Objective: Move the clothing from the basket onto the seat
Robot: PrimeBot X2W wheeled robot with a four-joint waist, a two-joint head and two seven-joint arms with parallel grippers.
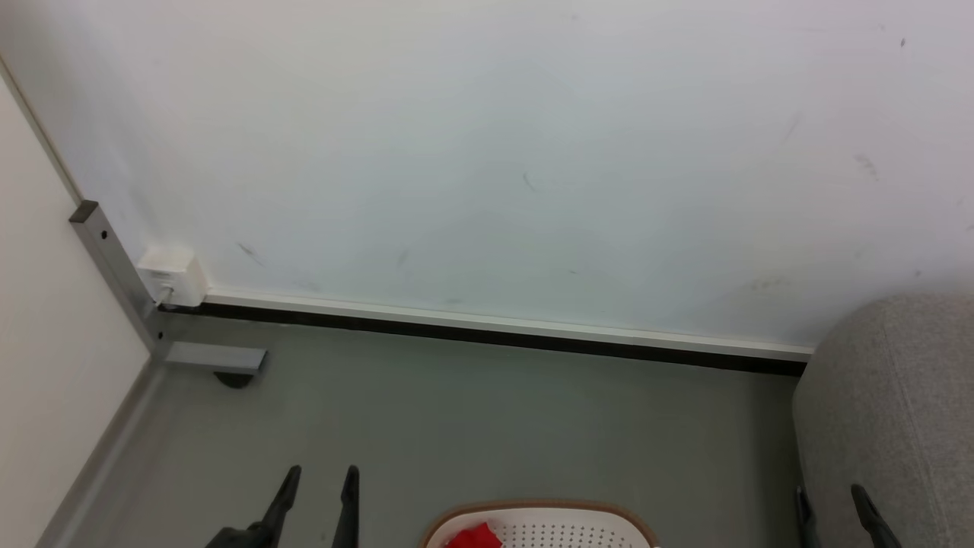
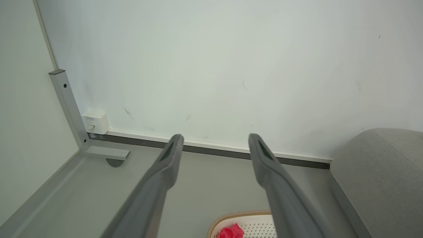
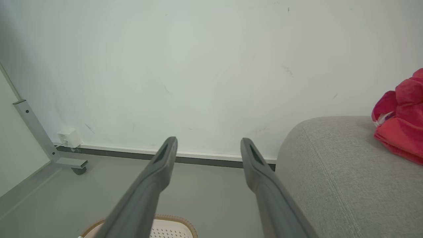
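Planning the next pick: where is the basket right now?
Head view, bottom centre: the basket sits on the floor, seen between the left gripper and right gripper, left of the seat.

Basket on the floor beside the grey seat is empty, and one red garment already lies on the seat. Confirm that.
One thing is wrong: the basket is not empty. The head view shows red clothing lying inside it. The rest holds: the basket is on the floor beside the seat, and a red garment lies on the seat.
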